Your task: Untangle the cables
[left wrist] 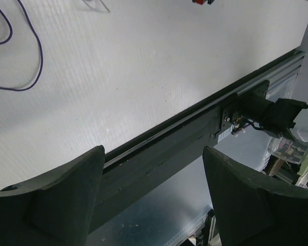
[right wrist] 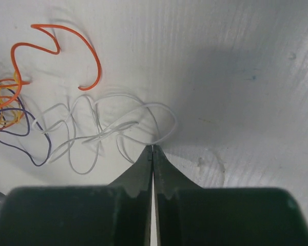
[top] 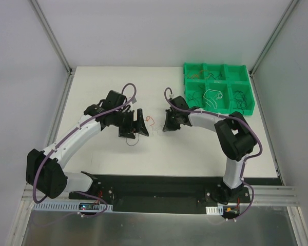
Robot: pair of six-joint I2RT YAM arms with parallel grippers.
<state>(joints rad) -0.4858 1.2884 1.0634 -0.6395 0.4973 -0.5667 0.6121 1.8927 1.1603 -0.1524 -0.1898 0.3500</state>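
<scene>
The right gripper (right wrist: 152,149) sits nearest, its fingers (right wrist: 138,174) clamped on the white strand (right wrist: 108,132), whose loop ends at their tips. The rest of the cables (top: 151,124) curl ahead to its left (orange strand (right wrist: 87,45), purple strand (right wrist: 28,125)). The left gripper (left wrist: 154,149) is spread wide and holds nothing, with a black rail (left wrist: 164,148) crossing between its fingers; a green bin (top: 215,65) stands behind the right arm.

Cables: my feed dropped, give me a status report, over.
Left gripper open, empty. Right gripper shut on white cable. Orange and purple strands bunched beside it, still tangled. Nothing blocking.
</scene>
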